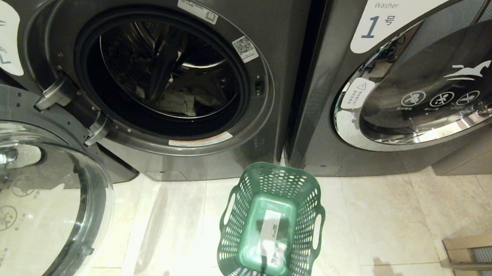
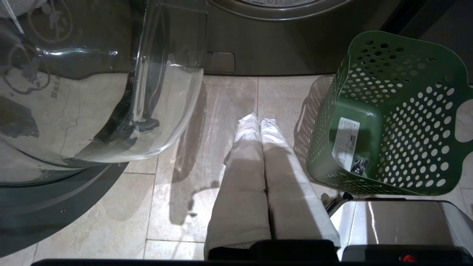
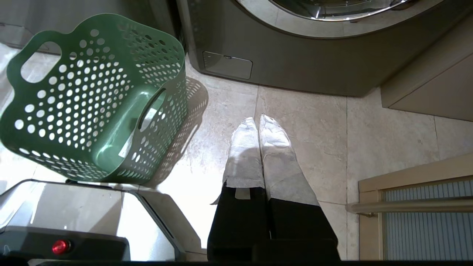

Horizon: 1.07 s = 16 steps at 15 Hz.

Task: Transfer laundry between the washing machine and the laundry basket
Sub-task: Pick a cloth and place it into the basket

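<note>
From here I see the laundry (image 1: 179,100) lying low in the drum of the washer (image 1: 161,75), whose door (image 1: 40,201) hangs swung wide to the left, while the basket (image 1: 272,226) sits bare on the floor (image 1: 383,223) just in front of the gap between the two machines. Both arms are parked low, the left end effector (image 2: 257,120) and right end effector (image 3: 257,121) each pinched closed on nothing above the tiles. I'd reach in through the middle of the opening, clear of the door and rim, spread the jaws late, and grab the pale piece nearest the front.
</note>
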{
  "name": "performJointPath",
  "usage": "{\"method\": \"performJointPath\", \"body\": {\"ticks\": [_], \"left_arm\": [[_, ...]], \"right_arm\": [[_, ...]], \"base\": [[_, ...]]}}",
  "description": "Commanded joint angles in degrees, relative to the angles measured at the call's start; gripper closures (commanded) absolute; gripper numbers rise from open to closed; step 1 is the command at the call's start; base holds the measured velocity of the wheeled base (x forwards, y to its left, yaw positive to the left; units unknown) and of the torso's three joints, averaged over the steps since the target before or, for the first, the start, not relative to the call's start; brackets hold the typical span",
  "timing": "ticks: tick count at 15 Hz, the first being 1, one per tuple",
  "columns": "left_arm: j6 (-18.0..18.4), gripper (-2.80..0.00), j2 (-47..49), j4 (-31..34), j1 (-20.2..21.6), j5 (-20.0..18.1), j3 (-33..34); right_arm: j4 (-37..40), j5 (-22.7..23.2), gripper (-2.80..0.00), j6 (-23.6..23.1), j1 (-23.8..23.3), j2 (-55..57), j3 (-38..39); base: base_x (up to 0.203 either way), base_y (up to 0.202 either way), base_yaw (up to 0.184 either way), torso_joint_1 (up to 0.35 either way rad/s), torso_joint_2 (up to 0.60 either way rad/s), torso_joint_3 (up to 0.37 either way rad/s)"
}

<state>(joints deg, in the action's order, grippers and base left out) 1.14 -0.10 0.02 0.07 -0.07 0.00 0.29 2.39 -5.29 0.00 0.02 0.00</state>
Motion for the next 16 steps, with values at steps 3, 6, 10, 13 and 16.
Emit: {"method": "performJointPath", "body": {"ticks": [3, 6, 10, 13, 16], "left_arm": [[0.0, 0.0, 0.1, -0.02, 0.01, -0.01, 0.09], [-0.18, 0.0, 0.1, -0.02, 0.01, -0.01, 0.09], [0.01, 0.0, 0.1, -0.02, 0.01, -0.02, 0.09], [-0.18, 0.0, 0.1, -0.02, 0.01, -0.01, 0.09], [-0.17, 0.0, 0.1, -0.02, 0.01, -0.01, 0.09]], "right_arm": [[-0.03, 0.07, 0.0, -0.24, 0.0, 0.06, 0.0], [0.06, -0.1, 0.0, 0.11, 0.0, 0.06, 0.0], [0.06, -0.54, 0.0, 0.37, 0.0, 0.06, 0.0], [0.06, -0.54, 0.0, 0.46, 0.0, 0.06, 0.0], [-0.03, -0.46, 0.0, 1.07, 0.0, 0.06, 0.0]], "base": [[0.0, 0.0, 0.0, 0.0, 0.0, 0.0], [0.0, 0.0, 0.0, 0.0, 0.0, 0.0], [0.0, 0.0, 0.0, 0.0, 0.0, 0.0], [0.0, 0.0, 0.0, 0.0, 0.0, 0.0], [0.0, 0.0, 0.0, 0.0, 0.0, 0.0]]}}
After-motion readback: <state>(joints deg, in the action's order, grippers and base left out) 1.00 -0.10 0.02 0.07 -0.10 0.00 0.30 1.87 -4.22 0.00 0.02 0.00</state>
